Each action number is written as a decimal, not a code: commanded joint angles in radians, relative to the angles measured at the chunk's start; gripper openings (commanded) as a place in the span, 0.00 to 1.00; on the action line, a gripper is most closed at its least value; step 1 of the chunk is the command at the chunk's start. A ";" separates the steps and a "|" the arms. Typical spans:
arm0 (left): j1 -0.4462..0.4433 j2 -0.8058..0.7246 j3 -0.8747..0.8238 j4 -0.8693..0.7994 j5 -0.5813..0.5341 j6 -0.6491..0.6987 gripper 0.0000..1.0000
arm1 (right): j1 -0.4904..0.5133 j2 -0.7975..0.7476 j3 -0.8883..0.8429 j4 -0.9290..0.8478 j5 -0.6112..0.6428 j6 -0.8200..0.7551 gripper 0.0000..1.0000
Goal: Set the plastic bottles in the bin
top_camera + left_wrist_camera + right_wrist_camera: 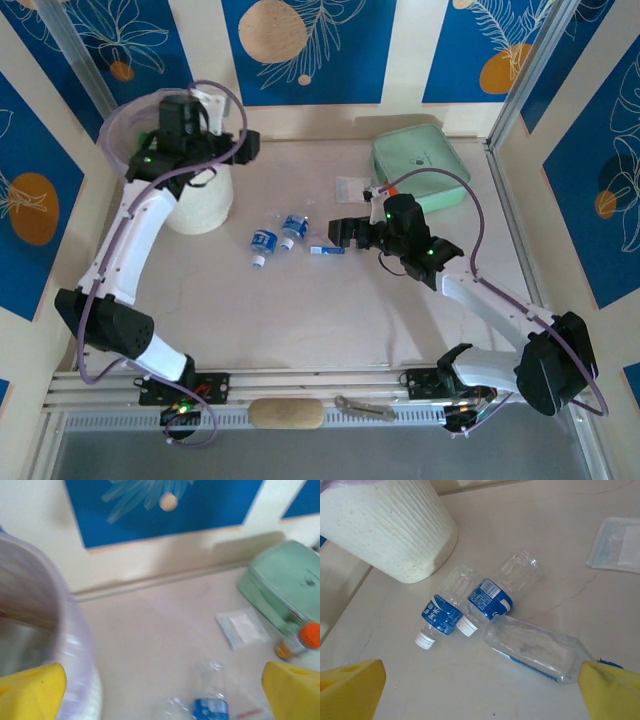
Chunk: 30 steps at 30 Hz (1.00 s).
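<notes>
Bin (200, 205): white, faint vertical ribbing, fine dark speckles. Liner bag (118, 125): translucent lilac. Three bottles (495, 592): clear, blue labels with white print; two show white caps. Case (420, 165): mint green. Jar (295, 642): orange cap, amber body. Counter (300, 320): pale beige, thin vein lines. Walls (350, 60): cream, blue panels with pale leaf outlines and orange and tan discs.

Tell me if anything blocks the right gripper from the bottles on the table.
Nothing visible does. The open right gripper faces the flattened bottle directly, with the two blue-labelled bottles just beyond.
</notes>
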 commanded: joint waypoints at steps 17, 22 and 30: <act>-0.103 -0.005 -0.572 0.282 0.060 -0.257 0.96 | 0.022 0.099 0.038 0.042 -0.050 0.040 0.99; -0.103 0.103 -0.541 0.307 0.027 -0.244 0.91 | 0.030 0.089 0.044 0.020 -0.035 0.035 0.99; -0.101 0.246 -0.461 0.287 -0.084 -0.205 0.87 | 0.030 0.063 0.038 0.003 -0.015 0.025 0.99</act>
